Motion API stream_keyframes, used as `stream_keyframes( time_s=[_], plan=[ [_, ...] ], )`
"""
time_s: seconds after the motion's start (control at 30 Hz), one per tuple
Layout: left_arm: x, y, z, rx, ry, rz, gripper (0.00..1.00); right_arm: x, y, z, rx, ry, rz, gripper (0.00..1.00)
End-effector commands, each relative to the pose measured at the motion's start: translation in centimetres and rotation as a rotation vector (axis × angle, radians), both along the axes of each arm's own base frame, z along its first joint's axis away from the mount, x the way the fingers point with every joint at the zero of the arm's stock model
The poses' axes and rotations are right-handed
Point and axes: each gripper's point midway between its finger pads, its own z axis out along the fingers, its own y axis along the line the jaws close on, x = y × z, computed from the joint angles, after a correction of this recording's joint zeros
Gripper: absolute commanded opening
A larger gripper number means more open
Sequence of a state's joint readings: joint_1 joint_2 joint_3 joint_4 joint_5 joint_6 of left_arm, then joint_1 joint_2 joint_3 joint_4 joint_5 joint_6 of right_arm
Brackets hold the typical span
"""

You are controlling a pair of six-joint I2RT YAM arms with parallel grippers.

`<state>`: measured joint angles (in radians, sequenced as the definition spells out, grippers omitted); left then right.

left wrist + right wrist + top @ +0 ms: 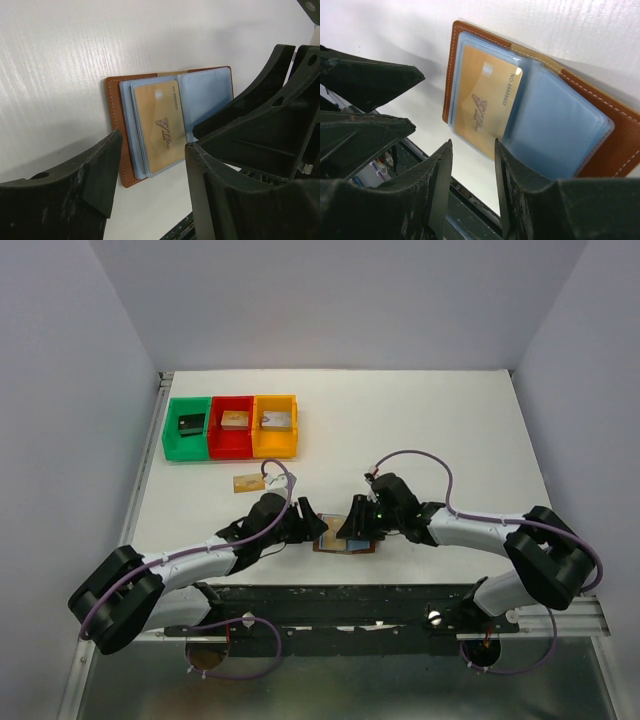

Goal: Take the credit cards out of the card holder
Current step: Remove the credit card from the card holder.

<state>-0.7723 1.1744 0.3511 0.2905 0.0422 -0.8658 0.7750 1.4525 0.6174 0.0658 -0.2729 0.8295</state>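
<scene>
The card holder (pixel 349 544) lies open on the white table between my two grippers, brown leather (pixel 114 107) with pale blue pockets (pixel 555 135). A tan-gold credit card (pixel 160 125) marked VIP sits in a pocket (pixel 487 105), partly covered by the blue sleeve. Another tan credit card (pixel 247 483) lies loose on the table to the far left. My left gripper (pixel 306 530) hovers at the holder's left edge, open (pixel 155 145), nothing between its fingers. My right gripper (pixel 356 524) is at the holder's right half, open (pixel 472 150), empty.
Green (pixel 170 430), red (pixel 231 400) and orange (pixel 275 398) bins stand in a row at the back left, each with a flat card inside. The table's near edge and the dark mounting rail (pixel 380 605) run just below the holder.
</scene>
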Motion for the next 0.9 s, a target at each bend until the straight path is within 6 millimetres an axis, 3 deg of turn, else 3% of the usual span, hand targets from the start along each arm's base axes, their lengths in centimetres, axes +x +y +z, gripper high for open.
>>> stream_keyframes(
  time_s=[0.0, 0.5, 0.87],
  plan=[
    [0.2, -0.7, 0.8, -0.032, -0.012, -0.016, 0.65, 0.1, -0.9, -1.8, -0.057, -0.005, -0.016, 0.47],
    [-0.1, -0.7, -0.3, -0.017, 0.014, -0.022, 0.55, 0.2, -0.1, -2.4, -0.022, -0.019, 0.03, 0.47],
    [-0.2, -1.8, 0.8, -0.081, -0.017, -0.06, 0.54, 0.3, -0.3, -3.3, -0.048, -0.036, 0.067, 0.46]
  ],
)
